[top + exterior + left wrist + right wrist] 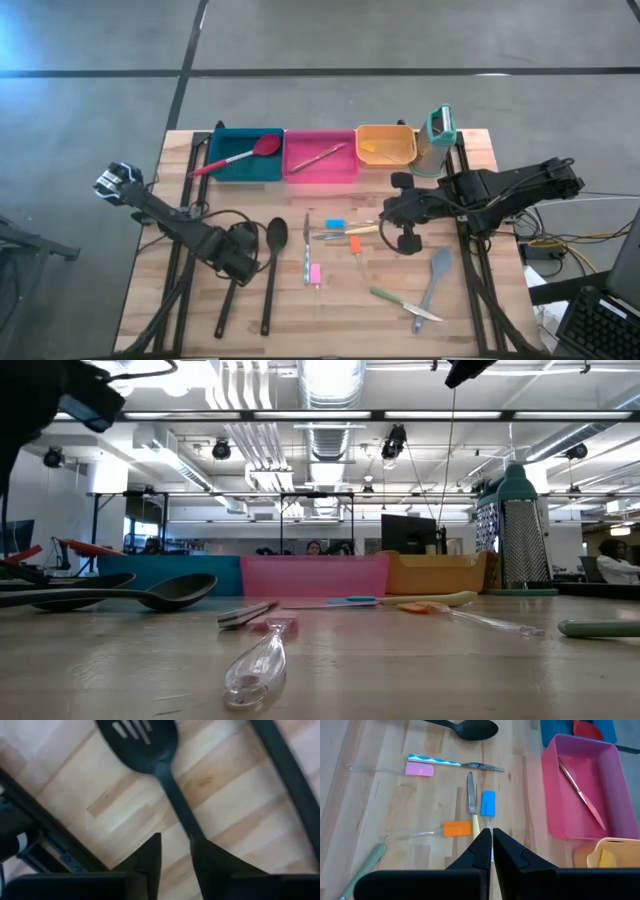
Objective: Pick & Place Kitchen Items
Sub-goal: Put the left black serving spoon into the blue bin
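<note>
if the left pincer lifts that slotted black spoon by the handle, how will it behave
Probably stiff: the slotted black spoon has a thick, straight handle. Likely head-heavy, since the left pincer is above the handle away from the broad head, so it may droop. Its smooth handle could twist between the fingers.

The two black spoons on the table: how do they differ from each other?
The slotted black spoon has slits in its bowl, and the left gripper sits over its handle; the solid black spoon has a plain bowl and lies free, nearer the table's centre. Both are long, black, and roughly parallel.

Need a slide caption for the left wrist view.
Left gripper low over the wooden table, one finger over a black slotted spoon's handle.
</note>
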{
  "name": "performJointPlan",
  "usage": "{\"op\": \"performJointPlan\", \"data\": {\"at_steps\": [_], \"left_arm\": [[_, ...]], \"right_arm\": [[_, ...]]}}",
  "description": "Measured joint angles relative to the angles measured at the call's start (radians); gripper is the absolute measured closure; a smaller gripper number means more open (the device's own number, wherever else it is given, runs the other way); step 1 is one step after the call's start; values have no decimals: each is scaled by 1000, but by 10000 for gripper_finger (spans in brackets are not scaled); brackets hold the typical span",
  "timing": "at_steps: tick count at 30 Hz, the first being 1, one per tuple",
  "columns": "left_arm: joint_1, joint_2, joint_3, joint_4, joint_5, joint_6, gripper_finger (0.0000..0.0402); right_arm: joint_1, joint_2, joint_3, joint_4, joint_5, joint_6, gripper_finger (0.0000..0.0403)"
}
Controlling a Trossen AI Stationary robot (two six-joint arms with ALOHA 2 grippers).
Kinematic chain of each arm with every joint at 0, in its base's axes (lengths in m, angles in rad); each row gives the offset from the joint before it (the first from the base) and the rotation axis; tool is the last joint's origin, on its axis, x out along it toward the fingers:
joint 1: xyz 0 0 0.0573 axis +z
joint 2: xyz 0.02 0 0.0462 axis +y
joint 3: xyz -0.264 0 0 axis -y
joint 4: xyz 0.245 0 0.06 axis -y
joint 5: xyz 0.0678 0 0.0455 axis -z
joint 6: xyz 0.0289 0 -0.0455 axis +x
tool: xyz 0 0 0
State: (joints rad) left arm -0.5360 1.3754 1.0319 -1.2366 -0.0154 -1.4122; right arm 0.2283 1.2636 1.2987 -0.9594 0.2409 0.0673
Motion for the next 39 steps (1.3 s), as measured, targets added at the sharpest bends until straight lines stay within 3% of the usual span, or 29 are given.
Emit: {"op": "performJointPlan", "data": {"at_steps": [6, 11, 17, 33, 39], "left_arm": [[6, 0, -69, 28, -1, -74, 236], [8, 0, -137, 168, 0, -110, 218], [20, 0, -228, 349, 27, -119, 219], [31, 1, -377, 507, 77, -182, 223], [33, -3, -413, 513, 78, -175, 248]], "right_arm": [[0, 0, 0, 7, 0, 0, 392], [0, 0, 0, 8, 4, 0, 392], [0, 0, 0, 8, 22, 0, 392], [0, 0, 0, 15, 24, 0, 392], [0, 0, 0, 17, 24, 0, 392]]}}
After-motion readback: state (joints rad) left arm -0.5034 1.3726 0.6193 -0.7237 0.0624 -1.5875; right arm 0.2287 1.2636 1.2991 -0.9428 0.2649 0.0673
